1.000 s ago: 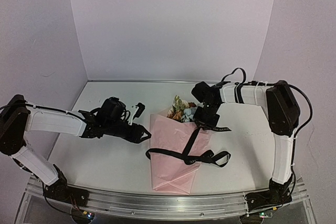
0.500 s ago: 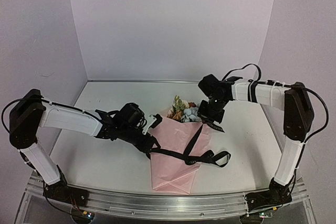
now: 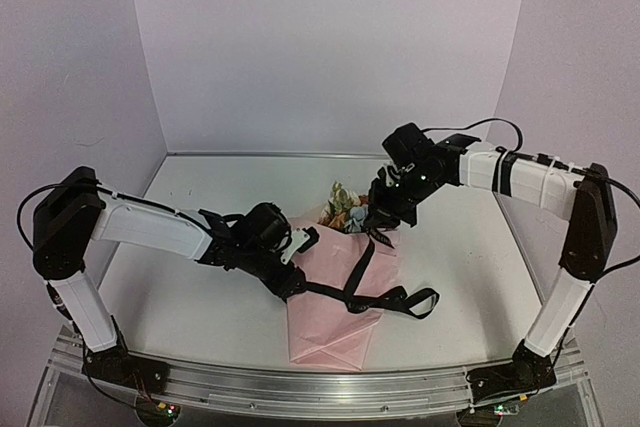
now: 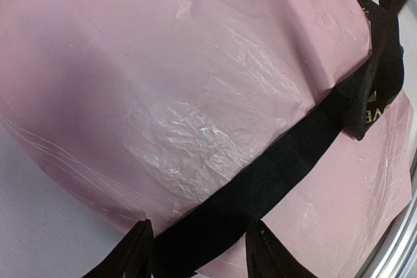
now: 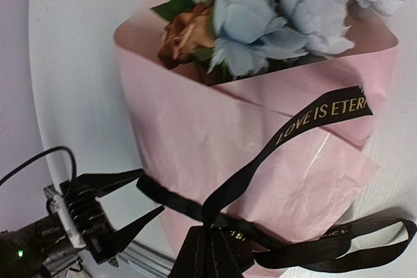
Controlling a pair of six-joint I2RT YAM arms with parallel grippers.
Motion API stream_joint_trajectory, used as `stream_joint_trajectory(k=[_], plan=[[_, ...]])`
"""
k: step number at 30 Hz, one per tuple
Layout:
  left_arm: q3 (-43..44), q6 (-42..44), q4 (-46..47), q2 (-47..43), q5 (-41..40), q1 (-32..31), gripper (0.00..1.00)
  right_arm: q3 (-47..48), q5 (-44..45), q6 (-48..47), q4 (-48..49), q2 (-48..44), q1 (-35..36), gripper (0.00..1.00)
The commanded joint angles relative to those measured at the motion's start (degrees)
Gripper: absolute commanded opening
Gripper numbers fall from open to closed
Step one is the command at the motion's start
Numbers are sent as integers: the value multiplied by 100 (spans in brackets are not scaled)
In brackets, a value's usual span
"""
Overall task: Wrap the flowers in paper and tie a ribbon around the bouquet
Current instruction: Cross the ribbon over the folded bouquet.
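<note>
The bouquet [image 3: 328,319] lies mid-table, a pink paper [image 4: 163,63] cone with its point toward me. Blue, cream and orange flowers [image 3: 347,209] show at its far, wide end, and they fill the top of the right wrist view [image 5: 260,17]. The black ribbon [image 3: 340,292] crosses the cone, with loose loops on the right [image 3: 412,299]. My left gripper [image 3: 302,259] is open at the cone's left edge; the ribbon [image 4: 273,174] runs between its fingers [image 4: 133,255] unclamped. My right gripper [image 5: 212,255] is shut on a ribbon strand that rises from the knot, just below the flowers [image 3: 385,219].
White tabletop [image 3: 200,317] lies around the cone, with a metal rail [image 3: 300,382] along the near edge. Lilac walls close the back and both sides. My left gripper [image 5: 140,196] shows in the right wrist view beside the cone.
My left gripper has slid right to the cone's left edge and now straddles the ribbon. My right gripper has stayed shut on a ribbon strand by the flowers and shifted it slightly left.
</note>
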Motion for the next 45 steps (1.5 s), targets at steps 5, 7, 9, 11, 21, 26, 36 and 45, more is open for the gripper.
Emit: stream_joint_trajectory(k=[5, 7, 9, 11, 21, 26, 36, 45], plan=[[248, 34, -136, 49, -135, -84, 25, 244, -1340, -203, 437, -612, 116, 0], [237, -2, -91, 16, -155, -88, 14, 152, -1746, -98, 676, -632, 149, 0], [194, -29, -8, -52, -172, -88, 6, 7, -2107, 6, 952, -614, 182, 0], [165, -66, 93, -132, -183, -84, 1, -179, -2454, 78, 1255, -593, 227, 0], [66, -311, 571, -276, 36, 98, 0, -987, -3745, 648, 2521, -472, 535, 0], [46, -378, 710, -300, 206, 221, 0, -1083, -4098, 779, 2589, -157, 742, 0], [26, -363, 799, -523, 380, 285, 0, -1146, -2726, -381, 1179, 274, 863, 0], [-210, -298, 999, -916, 595, 285, 0, -553, -944, -882, 85, 931, 1019, 0]])
